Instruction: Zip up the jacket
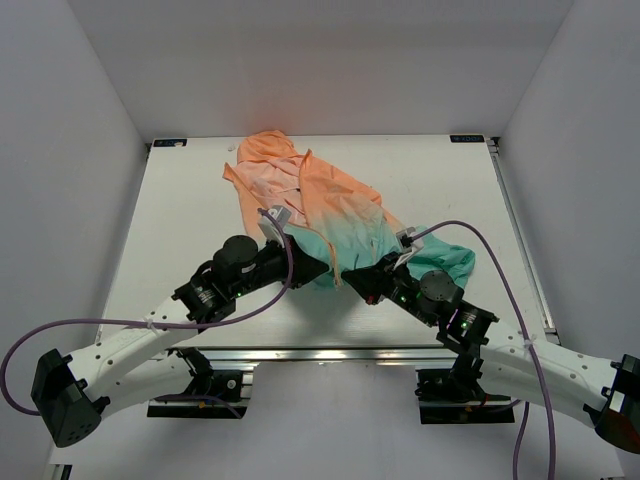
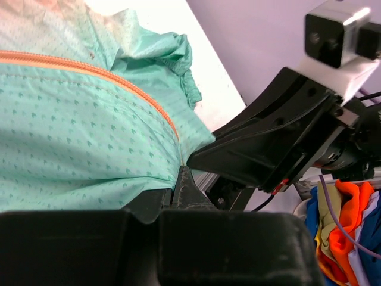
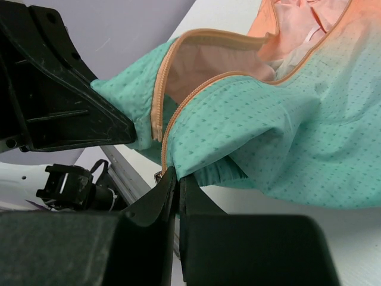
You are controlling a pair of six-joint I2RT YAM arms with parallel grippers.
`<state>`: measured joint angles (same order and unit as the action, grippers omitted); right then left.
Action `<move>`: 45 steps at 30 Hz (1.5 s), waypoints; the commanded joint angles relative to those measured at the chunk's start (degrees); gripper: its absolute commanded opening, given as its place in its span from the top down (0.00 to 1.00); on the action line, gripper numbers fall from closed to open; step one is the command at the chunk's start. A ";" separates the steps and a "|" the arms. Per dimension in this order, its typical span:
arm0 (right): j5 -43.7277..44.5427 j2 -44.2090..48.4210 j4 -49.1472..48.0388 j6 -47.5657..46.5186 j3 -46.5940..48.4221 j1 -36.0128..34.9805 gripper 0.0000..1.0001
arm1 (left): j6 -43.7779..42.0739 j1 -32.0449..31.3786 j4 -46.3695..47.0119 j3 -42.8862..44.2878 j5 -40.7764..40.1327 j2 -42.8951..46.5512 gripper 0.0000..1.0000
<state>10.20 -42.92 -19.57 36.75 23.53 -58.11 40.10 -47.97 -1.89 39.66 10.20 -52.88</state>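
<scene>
The jacket (image 1: 320,200) lies crumpled mid-table, peach at the far end and teal toward me. Both grippers meet at its near teal hem. My left gripper (image 1: 328,268) is shut on the hem where the orange zipper (image 2: 119,80) runs down the teal cloth (image 2: 77,131) into its fingertips (image 2: 178,173). My right gripper (image 1: 352,280) is shut on the facing hem edge (image 3: 177,174), right below the zipper's lower end (image 3: 169,119). Above that the front gapes open, showing peach lining (image 3: 208,65). A small metal zipper part (image 3: 158,176) peeks out beside the right jaws.
The white table (image 1: 180,200) is walled in at the left, right and back. Its metal front rail (image 1: 320,353) lies just below the grippers. A heap of coloured cloth (image 2: 345,220) lies off the table. Purple cables (image 1: 480,240) loop from both wrists.
</scene>
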 commanded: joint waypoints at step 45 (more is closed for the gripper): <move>7.38 1.78 -14.62 8.69 -2.96 -0.08 1.00 | 4.81 -0.02 14.28 -6.00 0.35 3.40 1.00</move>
<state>16.01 -41.67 -30.15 44.91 19.79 -58.11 44.60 -47.97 11.20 34.00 10.92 -50.89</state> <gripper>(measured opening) 0.034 0.028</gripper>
